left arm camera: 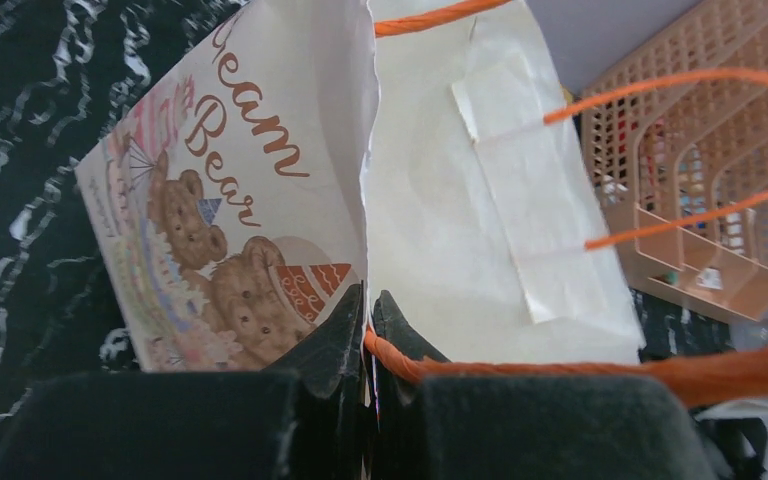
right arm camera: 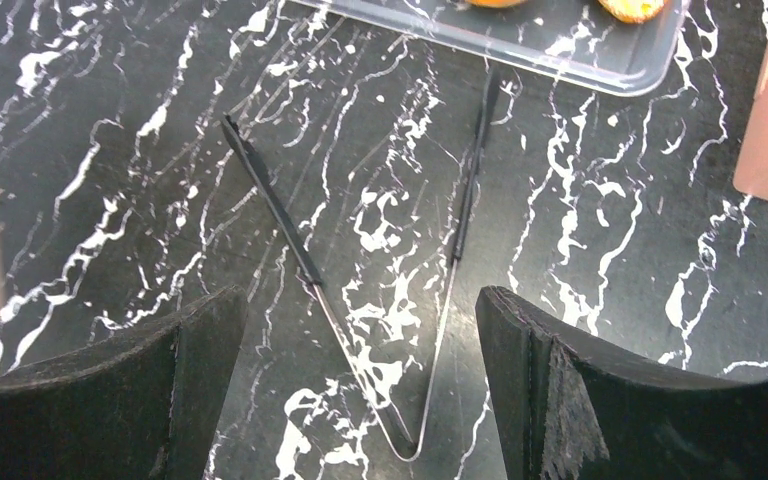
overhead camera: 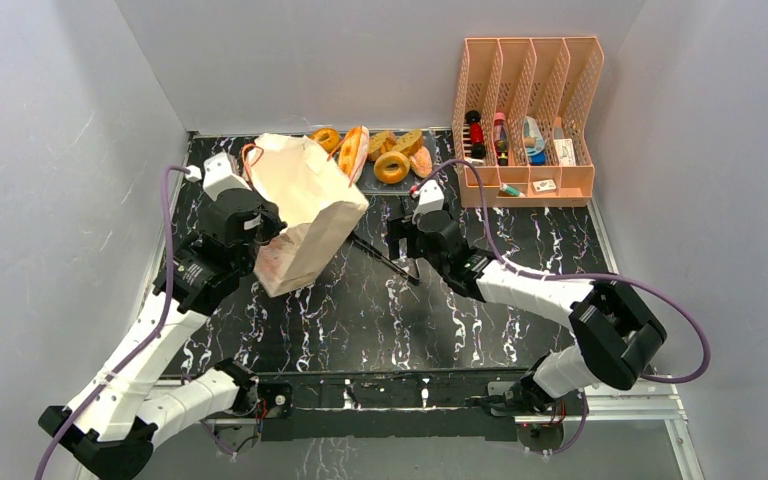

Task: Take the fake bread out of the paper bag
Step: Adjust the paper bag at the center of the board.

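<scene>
At the left, the bag (overhead camera: 305, 215) is held off the table and tilted. Its rim is pinched between the pressed-together fingers of the left gripper (left arm camera: 368, 300), and an orange handle (left arm camera: 680, 100) cord is caught in the same pinch. Only thin paper and cord are held, so the wall could tear or slide out under the bag's own weight if it is swung sharply. The bag's depth is not shown, so it cannot be told whether any piece is left inside; one that is could be tipped onto the table.

Just right of the bag's upper end, the bread (overhead camera: 392, 165) is seen lying in the clear tray (right arm camera: 560, 50) at the back, outside the bag. The pieces could be knocked off the tray if the bag is carried across them.

Further right, the tongs (right arm camera: 278, 212) lie flat on the table beneath the right gripper (right arm camera: 360, 300), whose fingers are spread wide and hold nothing. Being thin and flat, the tongs would likely be pushed aside rather than gripped by a poorly centred closing.

The organiser (overhead camera: 525, 110) stands near the right arm's cable and could be snagged.
</scene>
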Controlling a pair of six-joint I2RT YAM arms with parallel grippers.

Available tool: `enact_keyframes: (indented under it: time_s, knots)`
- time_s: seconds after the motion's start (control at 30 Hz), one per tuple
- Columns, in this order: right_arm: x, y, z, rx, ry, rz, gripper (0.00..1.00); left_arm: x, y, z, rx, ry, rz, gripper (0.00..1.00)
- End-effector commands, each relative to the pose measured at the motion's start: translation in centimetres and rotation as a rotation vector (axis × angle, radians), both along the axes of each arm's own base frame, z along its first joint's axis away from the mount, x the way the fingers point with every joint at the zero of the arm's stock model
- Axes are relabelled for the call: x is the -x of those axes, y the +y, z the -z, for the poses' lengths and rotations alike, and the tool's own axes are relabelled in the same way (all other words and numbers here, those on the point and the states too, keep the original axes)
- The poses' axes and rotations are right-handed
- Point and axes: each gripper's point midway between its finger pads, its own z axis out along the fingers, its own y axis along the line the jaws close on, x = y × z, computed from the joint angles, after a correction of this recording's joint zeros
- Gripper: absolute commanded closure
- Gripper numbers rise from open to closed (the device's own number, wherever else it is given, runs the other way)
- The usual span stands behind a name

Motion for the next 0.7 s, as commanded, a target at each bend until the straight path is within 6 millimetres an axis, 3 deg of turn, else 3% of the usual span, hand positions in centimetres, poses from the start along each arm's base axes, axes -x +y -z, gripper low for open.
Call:
enact_keyframes:
  time_s: [0.0,0.23,0.4,0.6,0.67]
  knots:
    - [-1.1,2.4,-2.7,-0.066,-0.043,-0.033,0.17,0.0,-2.9,0.4,0.198,0.008,0.067,1.00]
    - [-3.0,3.5,-4.5,-0.101,-0.115,-0.010,0.16,-0.5,-4.4,2.7,0.265,0.059,0.118,1.00]
    - [-3.7,5.4,-5.1,-0.111,-0.116,-0.065,0.17,-0.3,-3.8,5.5,0.298,0.118,0.112,1.00]
    - [-3.1,7.9,-5.6,-0.125,-0.118,-0.130,0.17,0.3,-2.6,8.5,0.291,0.175,0.104,1.00]
    - [-2.8,8.8,-5.8,-0.122,-0.125,-0.150,0.17,0.6,-1.9,8.8,0.274,0.187,0.081,0.87]
